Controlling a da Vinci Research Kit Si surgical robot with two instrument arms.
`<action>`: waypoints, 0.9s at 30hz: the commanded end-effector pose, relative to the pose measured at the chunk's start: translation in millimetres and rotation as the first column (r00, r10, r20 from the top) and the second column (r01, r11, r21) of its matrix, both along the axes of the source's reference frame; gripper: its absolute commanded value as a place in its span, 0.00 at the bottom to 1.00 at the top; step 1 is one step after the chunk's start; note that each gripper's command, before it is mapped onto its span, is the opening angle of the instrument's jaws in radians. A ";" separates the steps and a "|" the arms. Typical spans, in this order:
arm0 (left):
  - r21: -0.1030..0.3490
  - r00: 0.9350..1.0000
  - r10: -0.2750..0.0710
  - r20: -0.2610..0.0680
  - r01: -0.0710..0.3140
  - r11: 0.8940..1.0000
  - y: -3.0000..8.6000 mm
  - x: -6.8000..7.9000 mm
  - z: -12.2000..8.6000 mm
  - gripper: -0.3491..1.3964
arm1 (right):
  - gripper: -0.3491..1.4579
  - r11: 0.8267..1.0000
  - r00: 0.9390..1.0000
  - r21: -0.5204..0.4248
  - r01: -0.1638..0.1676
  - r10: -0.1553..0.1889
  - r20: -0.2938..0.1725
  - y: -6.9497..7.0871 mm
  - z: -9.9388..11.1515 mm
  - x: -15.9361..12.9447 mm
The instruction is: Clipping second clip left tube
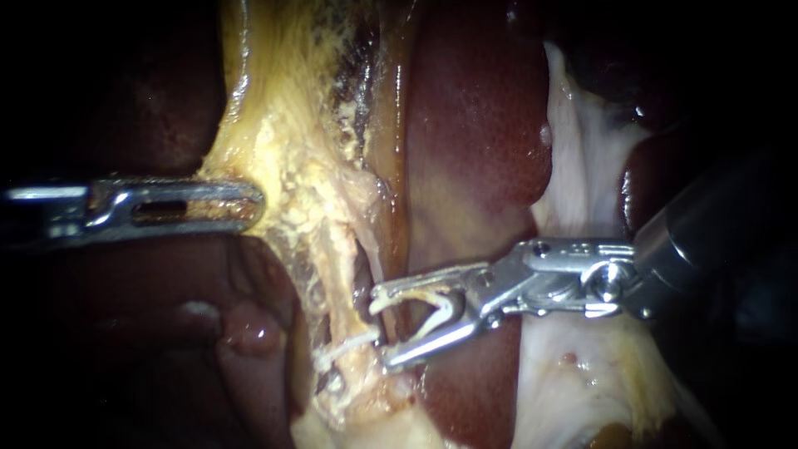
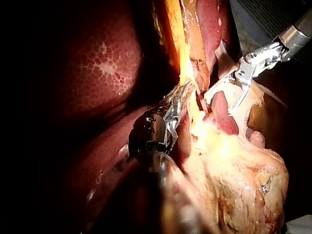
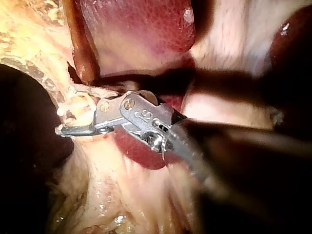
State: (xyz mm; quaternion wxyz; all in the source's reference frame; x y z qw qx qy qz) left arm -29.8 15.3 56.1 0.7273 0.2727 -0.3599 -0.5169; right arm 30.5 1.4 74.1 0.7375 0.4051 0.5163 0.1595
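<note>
The pale yellow left tube (image 1: pixel 339 274) runs down the middle of the endoscope view, with one white clip (image 1: pixel 349 343) across it low down. My right instrument (image 1: pixel 381 328) comes in from the right. Its jaws stand wide apart with a white V-shaped clip (image 1: pixel 434 316) seated between them, and their tips reach the tube's right edge just above the placed clip. My left instrument (image 1: pixel 245 204) has its jaws shut on the yellow fatty tissue (image 1: pixel 291 166) left of the tube, which looks stretched. The left wrist view shows both instruments, the left (image 2: pixel 187 90) and the right (image 2: pixel 222 100). In the right wrist view my right instrument (image 3: pixel 66 117) meets the tissue.
Dark red liver (image 1: pixel 474 125) lies to the right of the tube and behind my right instrument. Whitish membrane (image 1: pixel 590 158) sits at the upper right. Dark liver (image 1: pixel 125 333) fills the lower left, under my left instrument's shaft.
</note>
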 end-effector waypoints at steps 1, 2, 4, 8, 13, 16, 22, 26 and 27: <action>0.000 1.000 0.000 0.000 0.000 1.000 0.0 0.0 -0.1 0.00 | 0.50 1.000 1.000 -0.001 -0.001 0.001 0.001 0.1 0.2 0.1; 0.000 1.000 0.000 0.000 0.000 1.000 0.0 0.0 -0.1 0.00 | 0.50 1.000 1.000 -0.002 0.001 -0.001 0.004 0.1 0.5 0.3; 0.000 1.000 -0.001 0.000 0.001 1.000 0.0 0.0 -0.2 0.00 | 0.50 1.000 1.000 -0.006 0.004 -0.004 0.012 0.1 0.9 0.5; -0.005 1.000 0.001 0.002 -0.001 1.000 -0.1 0.0 -0.4 0.00 | 0.50 1.000 1.000 -0.008 0.006 -0.006 0.024 -0.2 2.2 1.0; -0.005 1.000 0.000 0.001 0.000 1.000 -0.2 -0.1 -0.6 0.00 | 0.50 1.000 0.999 -0.011 0.011 -0.010 0.038 -0.5 3.5 1.4; -0.005 1.000 0.000 0.001 0.000 1.000 -0.2 -0.1 -0.7 0.00 | 0.50 1.000 0.999 -0.012 0.014 -0.014 0.037 -0.7 4.0 1.8; -0.005 1.000 0.000 0.001 0.000 1.000 -0.2 -0.1 -0.7 0.00 | 0.50 1.000 0.999 -0.009 0.027 -0.027 0.029 -1.1 4.2 2.8; -0.005 1.000 0.000 0.001 0.000 1.000 -0.2 -0.1 -0.7 0.00 | 0.50 0.999 0.999 -0.001 0.045 -0.045 0.013 -1.5 4.2 3.4; -0.005 1.000 0.000 0.001 0.000 1.000 -0.2 -0.1 -0.7 0.00 | 0.50 0.999 0.999 0.005 0.047 -0.047 -0.001 -1.6 4.2 3.5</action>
